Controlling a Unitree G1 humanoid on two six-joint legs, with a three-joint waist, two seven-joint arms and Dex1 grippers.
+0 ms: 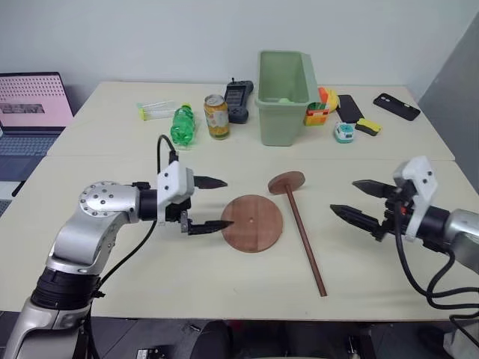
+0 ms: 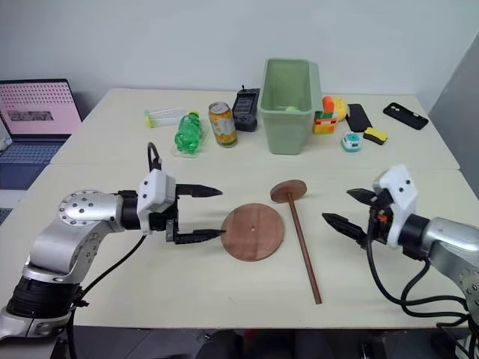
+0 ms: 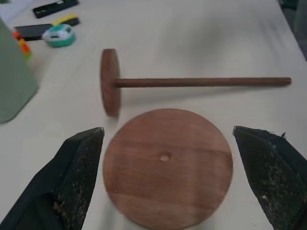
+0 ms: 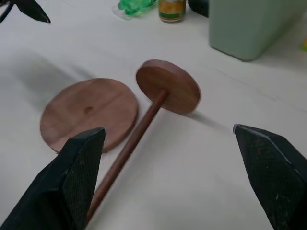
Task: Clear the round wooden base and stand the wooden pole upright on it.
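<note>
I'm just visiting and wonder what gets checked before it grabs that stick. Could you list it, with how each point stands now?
1. Round wooden base bare on top, centre hole showing: ok.
2. Wooden pole upright on the base: not ok; it lies flat on the table beside the base, its disc end toward the green bin.
3. Left tool open and empty: ok; it faces the base's edge.
4. Right tool open and empty: ok; it faces the pole, apart from it.
5. Room around the pole: ok; the can and bottle stand farther back.
</note>
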